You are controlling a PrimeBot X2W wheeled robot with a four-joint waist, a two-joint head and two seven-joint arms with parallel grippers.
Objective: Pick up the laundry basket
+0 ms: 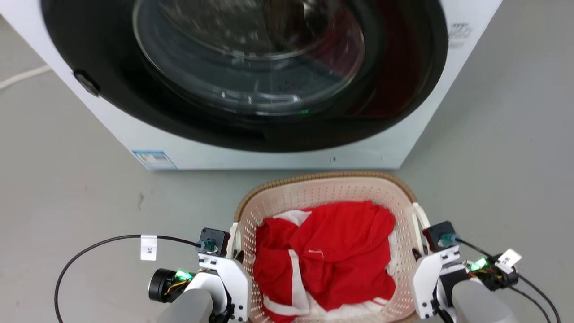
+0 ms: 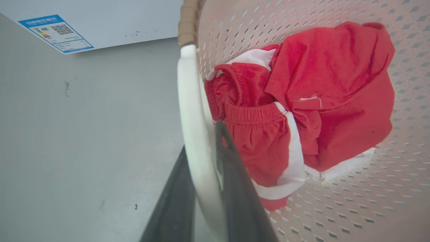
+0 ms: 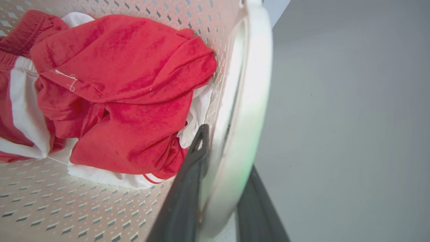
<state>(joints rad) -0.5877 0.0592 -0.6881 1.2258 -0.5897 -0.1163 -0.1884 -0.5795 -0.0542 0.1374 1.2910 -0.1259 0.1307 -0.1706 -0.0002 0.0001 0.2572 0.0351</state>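
— Left fingers [image 2: 235, 174] first: what have they got?
— From where I sit, they are pinching the left loop handle [image 2: 195, 127] of the laundry basket [image 1: 287, 197]. One dark finger is inside the loop and one outside, both against the white plastic.
— And the other side?
— Same story. I see the right fingers [image 3: 188, 188] pressed on the right loop handle [image 3: 248, 101], one on the basket side, the other on the floor side.
— Where is the basket?
— Over the grey floor [image 1: 67, 202], just in front of the washer [image 1: 403, 152]. Its brown rim [image 1: 327, 176] is near the bottom edge of the machine's white front. Whether the base touches the floor, I cannot tell.
— Anything in it?
— Red and white clothes [image 1: 327, 255], bunched in the middle and lying against the perforated wall. The washer's round dark door [image 1: 251, 67] is above, and a blue label [image 1: 154, 159] sits at the lower left corner of its front.
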